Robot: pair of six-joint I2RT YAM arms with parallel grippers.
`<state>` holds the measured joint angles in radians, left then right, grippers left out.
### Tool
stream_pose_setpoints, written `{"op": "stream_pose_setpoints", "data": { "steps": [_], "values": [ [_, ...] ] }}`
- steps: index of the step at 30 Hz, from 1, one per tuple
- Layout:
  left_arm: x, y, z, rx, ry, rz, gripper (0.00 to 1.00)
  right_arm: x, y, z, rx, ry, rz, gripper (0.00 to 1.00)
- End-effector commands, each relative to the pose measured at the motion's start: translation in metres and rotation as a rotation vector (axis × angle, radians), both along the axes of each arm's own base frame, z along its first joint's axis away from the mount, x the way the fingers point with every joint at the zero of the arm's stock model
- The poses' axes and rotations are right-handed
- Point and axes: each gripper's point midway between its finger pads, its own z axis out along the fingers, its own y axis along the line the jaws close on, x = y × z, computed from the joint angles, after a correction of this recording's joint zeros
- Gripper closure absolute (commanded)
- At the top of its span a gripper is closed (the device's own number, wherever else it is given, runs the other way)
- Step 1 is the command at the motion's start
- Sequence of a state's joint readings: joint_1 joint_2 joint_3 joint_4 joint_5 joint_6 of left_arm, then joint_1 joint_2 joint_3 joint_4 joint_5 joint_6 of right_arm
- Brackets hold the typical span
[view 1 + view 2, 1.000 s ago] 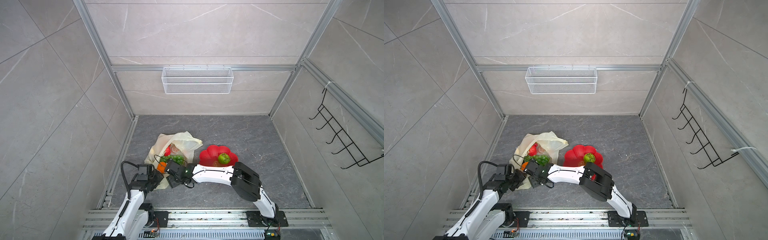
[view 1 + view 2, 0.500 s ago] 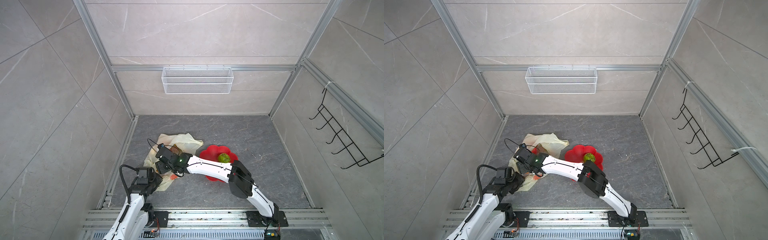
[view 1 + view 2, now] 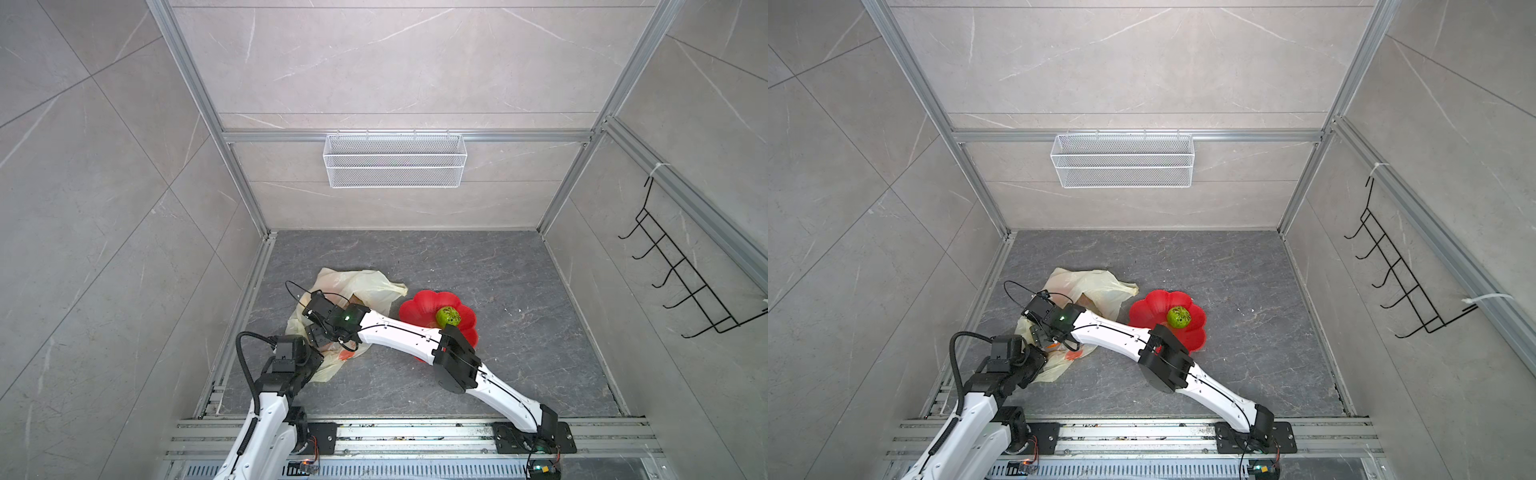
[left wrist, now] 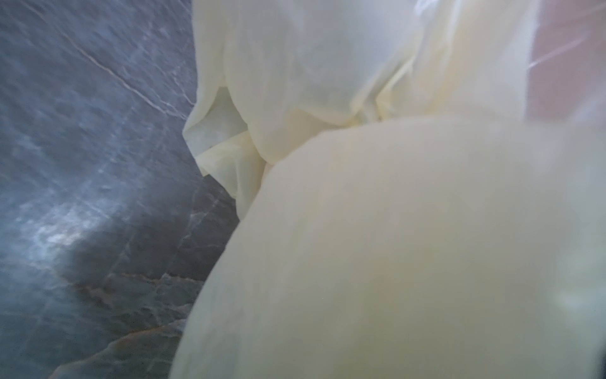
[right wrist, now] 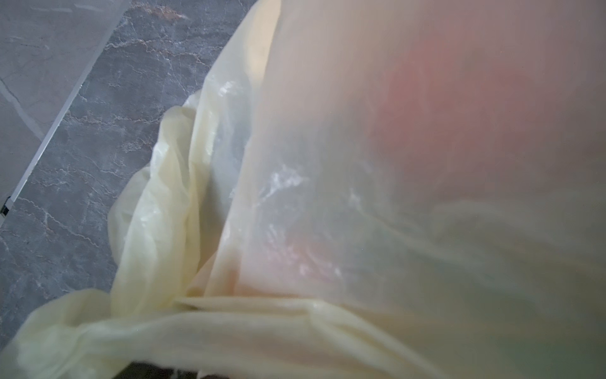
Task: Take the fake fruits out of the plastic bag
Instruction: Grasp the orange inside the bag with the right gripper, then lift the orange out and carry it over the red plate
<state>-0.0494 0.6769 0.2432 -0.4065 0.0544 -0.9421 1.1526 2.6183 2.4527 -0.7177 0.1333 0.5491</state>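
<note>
The plastic bag [image 3: 365,286] [image 3: 1096,282] lies crumpled on the grey floor, left of a red flower-shaped plate [image 3: 415,303] [image 3: 1150,307]. One of the fake fruits, green and knobbly [image 3: 448,317] [image 3: 1178,317], sits on the plate. My right gripper [image 3: 313,322] [image 3: 1034,320] reaches across onto the bag's middle. Bag film [image 5: 328,197] fills the right wrist view and hides its jaws; a reddish blur shows through. My left gripper [image 3: 313,363] [image 3: 1038,357] is at the bag's near corner, which runs into its jaws. Film [image 4: 393,246] covers the left wrist view too.
A white wire basket [image 3: 395,166] hangs on the back wall and a black hook rack [image 3: 681,282] on the right wall. An aluminium rail [image 3: 249,307] borders the floor just left of the bag. My right arm's elbow [image 3: 453,361] hangs over the plate's near rim.
My right gripper moved from the bag's near end farther back and left over the bag. My left gripper stayed about where it was, at the bag's near corner. The fruits seen in the bag's mouth are now covered.
</note>
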Motion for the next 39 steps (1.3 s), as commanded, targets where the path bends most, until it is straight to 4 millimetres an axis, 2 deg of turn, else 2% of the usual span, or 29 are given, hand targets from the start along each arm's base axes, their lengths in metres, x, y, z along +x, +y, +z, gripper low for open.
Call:
{"op": "stream_pose_setpoints", "data": {
  "steps": [1, 4, 10, 13, 23, 30, 36, 39],
  "values": [
    [0.002, 0.003, 0.003, 0.011, -0.02, 0.004, 0.7, -0.008, -0.004, -0.021, -0.062, 0.027, 0.018, 0.19],
    [0.003, 0.002, 0.004, 0.01, -0.025, 0.003, 0.7, -0.009, -0.001, -0.024, -0.06, 0.027, 0.02, 0.22],
    [0.003, 0.002, 0.005, 0.012, -0.029, 0.002, 0.7, -0.005, -0.009, -0.037, -0.107, 0.015, -0.002, 0.26],
    [0.003, 0.003, 0.006, 0.016, -0.03, 0.002, 0.69, -0.003, -0.014, -0.034, -0.127, 0.003, -0.016, 0.29],
    [0.01, 0.006, 0.015, 0.055, -0.046, -0.019, 0.69, -0.011, -0.029, 0.028, -0.052, -0.019, -0.014, 0.33],
    [0.028, -0.002, 0.027, 0.065, -0.095, -0.1, 0.69, -0.023, -0.05, 0.05, 0.001, -0.021, -0.015, 0.33],
    [0.054, -0.012, 0.037, 0.082, -0.111, -0.207, 0.7, -0.021, -0.083, 0.06, 0.002, -0.041, -0.071, 0.33],
    [0.067, -0.013, 0.042, 0.116, -0.118, -0.257, 0.74, -0.02, -0.1, 0.072, 0.028, -0.06, -0.09, 0.33]
  ]
}}
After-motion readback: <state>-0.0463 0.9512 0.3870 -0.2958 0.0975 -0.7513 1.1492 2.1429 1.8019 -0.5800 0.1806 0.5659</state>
